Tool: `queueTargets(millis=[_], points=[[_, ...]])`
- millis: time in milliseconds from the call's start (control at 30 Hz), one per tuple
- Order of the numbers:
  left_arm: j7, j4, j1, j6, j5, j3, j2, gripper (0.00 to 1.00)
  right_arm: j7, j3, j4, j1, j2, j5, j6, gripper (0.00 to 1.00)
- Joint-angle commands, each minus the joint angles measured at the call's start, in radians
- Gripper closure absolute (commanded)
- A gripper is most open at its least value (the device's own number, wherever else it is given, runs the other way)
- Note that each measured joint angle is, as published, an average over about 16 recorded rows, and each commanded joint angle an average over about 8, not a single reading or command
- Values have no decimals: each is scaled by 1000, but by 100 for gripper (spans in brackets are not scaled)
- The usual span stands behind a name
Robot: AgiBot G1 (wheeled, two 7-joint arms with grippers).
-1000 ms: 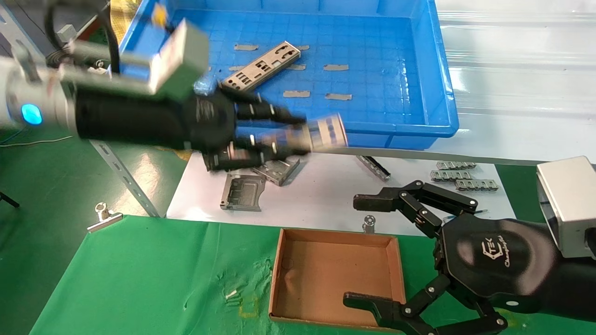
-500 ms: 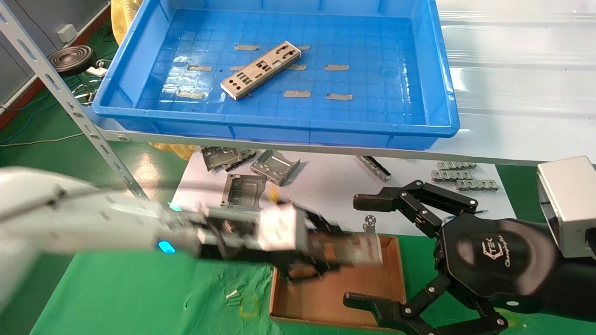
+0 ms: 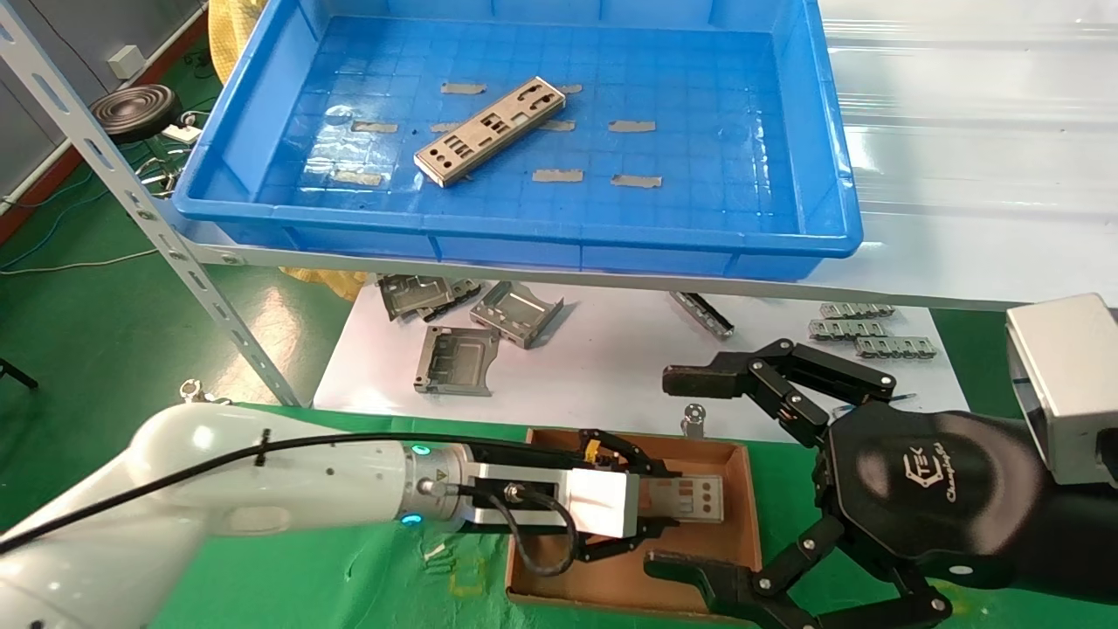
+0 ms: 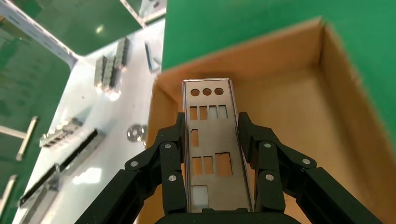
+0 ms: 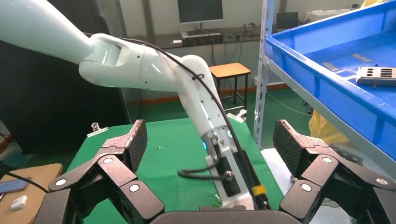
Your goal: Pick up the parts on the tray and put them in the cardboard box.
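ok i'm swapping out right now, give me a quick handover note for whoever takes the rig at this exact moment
Left gripper: shut on a metal plate, holding it by its long edges over the cardboard box; not released yet.
Right gripper: open, empty, parked beside the box's right side.
Blue tray: one more plate lies on its floor, among small grey tape strips.
Done: one plate carried to the box. No plate shows on the visible box floor.
Left: let go of this plate into the box, then fetch the tray plate.

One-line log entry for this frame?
left gripper: shut on metal plate, over cardboard box | right gripper: open, idle beside box | blue tray: one plate left
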Motion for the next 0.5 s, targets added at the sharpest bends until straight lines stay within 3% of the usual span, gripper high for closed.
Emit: queueTargets(millis=[33,167,500], points=[[30,31,3,-22,14,4,19,44,0,0,0,0,0,0,0,0],[74,90,-5,-14,6,6,36,0,0,0,0,0,0,0,0,0],[148,164,-26,7,-38,12,46,0,0,0,0,0,0,0,0,0]])
